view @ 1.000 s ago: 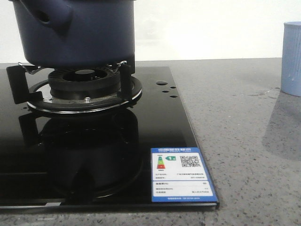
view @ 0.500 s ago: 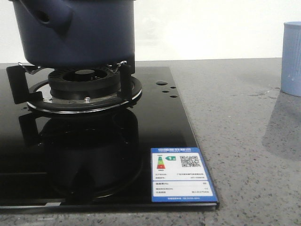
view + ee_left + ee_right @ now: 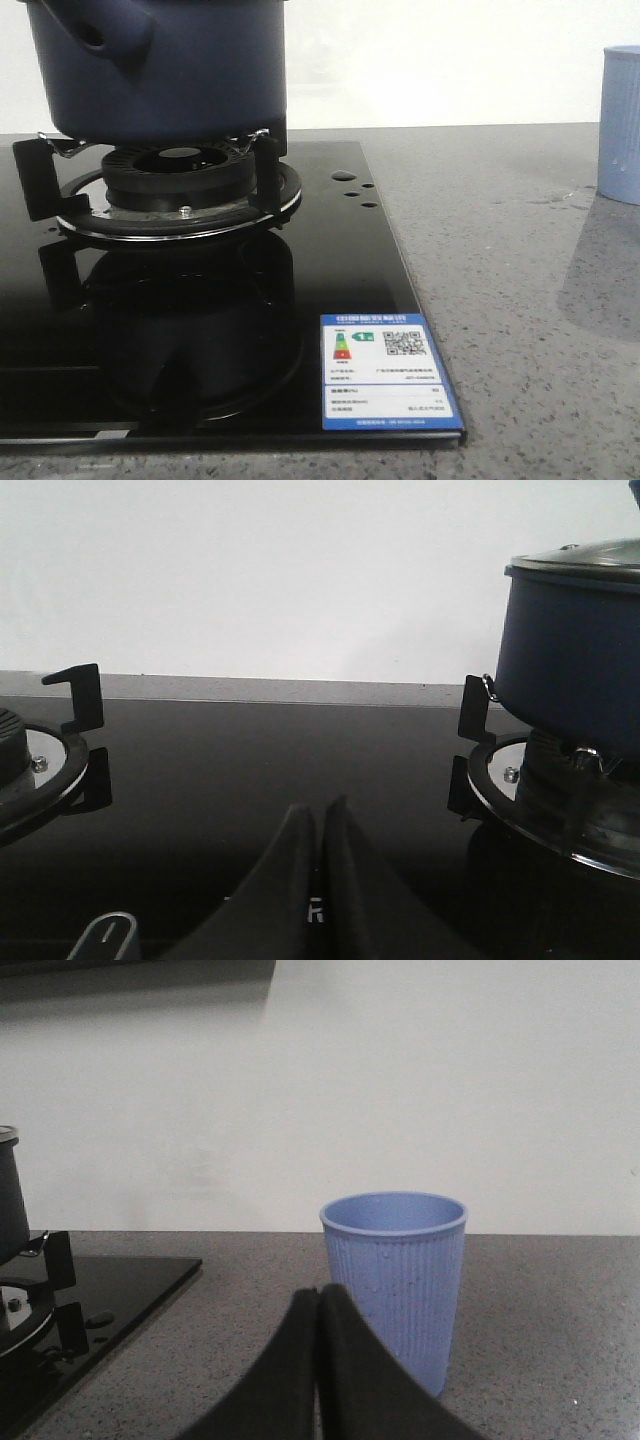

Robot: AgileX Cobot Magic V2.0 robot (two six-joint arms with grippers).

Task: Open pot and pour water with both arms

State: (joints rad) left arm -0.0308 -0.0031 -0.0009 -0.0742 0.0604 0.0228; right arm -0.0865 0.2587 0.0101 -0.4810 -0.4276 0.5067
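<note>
Both grippers, left (image 3: 318, 825) and right (image 3: 319, 1310), pressed together empty; smooth navy pot (image 3: 160, 70) on glossy stove (image 3: 330, 260).

Pot (image 3: 170, 70): dark navy blue, plain. Hob (image 3: 340, 270): gloss black glass; sticker (image 3: 387, 372) at its near right corner blue-bordered, white, with coloured bars and a QR code. Cup (image 3: 394, 1285): pale blue, vertically ribbed, apparently droplet-speckled. Table (image 3: 500, 300): grey speckled. Both pincers black.
</note>
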